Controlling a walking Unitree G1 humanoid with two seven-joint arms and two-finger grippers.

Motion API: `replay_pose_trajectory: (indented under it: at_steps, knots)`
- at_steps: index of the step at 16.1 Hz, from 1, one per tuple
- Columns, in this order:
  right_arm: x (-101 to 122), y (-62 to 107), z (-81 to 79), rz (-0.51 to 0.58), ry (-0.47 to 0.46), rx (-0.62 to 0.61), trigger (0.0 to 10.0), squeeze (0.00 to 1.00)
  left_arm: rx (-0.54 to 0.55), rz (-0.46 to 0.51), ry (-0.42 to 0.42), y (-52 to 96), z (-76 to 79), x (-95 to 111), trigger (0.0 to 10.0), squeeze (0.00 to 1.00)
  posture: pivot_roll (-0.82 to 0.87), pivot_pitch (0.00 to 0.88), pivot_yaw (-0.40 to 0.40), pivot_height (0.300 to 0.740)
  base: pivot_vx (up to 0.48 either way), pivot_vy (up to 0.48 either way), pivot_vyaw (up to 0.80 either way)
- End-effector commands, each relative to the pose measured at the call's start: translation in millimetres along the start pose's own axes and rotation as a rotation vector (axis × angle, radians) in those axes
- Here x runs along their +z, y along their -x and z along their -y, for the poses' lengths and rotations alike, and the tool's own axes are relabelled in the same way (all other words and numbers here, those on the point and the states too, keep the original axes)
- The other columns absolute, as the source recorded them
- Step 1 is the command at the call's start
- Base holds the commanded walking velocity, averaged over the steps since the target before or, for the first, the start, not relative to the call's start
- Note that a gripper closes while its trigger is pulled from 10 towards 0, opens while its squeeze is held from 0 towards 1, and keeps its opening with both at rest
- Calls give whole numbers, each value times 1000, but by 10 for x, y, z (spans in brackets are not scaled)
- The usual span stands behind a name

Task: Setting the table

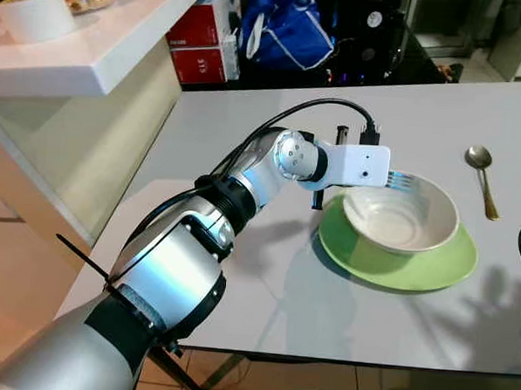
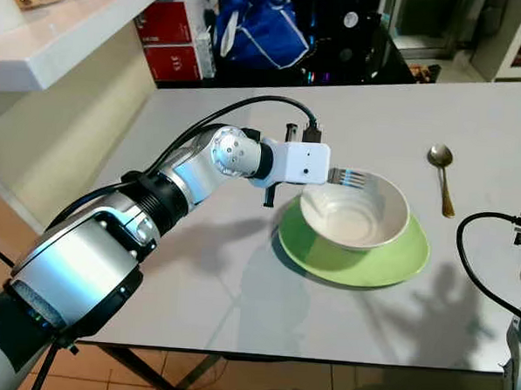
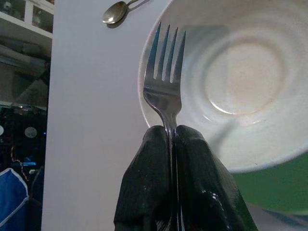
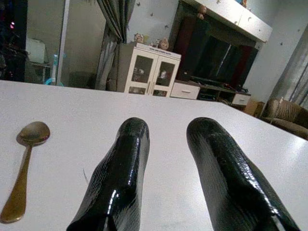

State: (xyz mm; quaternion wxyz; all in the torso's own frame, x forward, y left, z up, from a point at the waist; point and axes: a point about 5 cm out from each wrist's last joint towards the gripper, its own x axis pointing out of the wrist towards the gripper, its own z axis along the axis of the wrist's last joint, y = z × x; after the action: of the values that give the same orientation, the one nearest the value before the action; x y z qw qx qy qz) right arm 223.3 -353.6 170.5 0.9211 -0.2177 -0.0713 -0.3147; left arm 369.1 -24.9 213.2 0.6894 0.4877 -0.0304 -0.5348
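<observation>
A fork held over the rim of the bowl

The fork (image 3: 166, 72) is clamped by its handle in the left gripper (image 3: 175, 139), tines above the white bowl (image 1: 402, 215), which is set on a green plate (image 1: 397, 263). The right gripper (image 4: 168, 130) is held parted above the white table (image 1: 238, 299); farther off, a spoon (image 1: 482, 176) lies.

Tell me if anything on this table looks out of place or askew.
Nothing is spilled or damaged. The white bowl sits off-centre on the green plate, toward its far edge. The fork isn't laid yet: the left gripper holds it over the bowl's rim.
</observation>
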Motion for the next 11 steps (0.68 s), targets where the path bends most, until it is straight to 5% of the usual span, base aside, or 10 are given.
replay_pose_trajectory:
  at_steps: [1,2,4,5,11]
  knots:
    - [38,13,-5,9,-4,-2,10000,0,36,-11,-39,50,-119,40,0,0,-232,0,149,740,0,0,0]
    - [34,24,-5,7,-5,-3,10000,0,42,-22,-73,47,-128,51,10000,0,-233,0,150,740,0,0,0]
    - [33,31,-5,6,-5,-3,10000,0,56,-20,-85,44,-143,68,10000,0,-234,0,151,740,0,0,0]
    - [31,39,-2,5,-5,-4,10000,0,67,-19,-103,42,-162,94,10000,1000,-235,0,152,740,0,0,0]
    - [21,69,14,-5,-2,-3,10000,0,61,-43,-185,21,-155,112,10000,1000,-240,0,159,740,0,0,0]
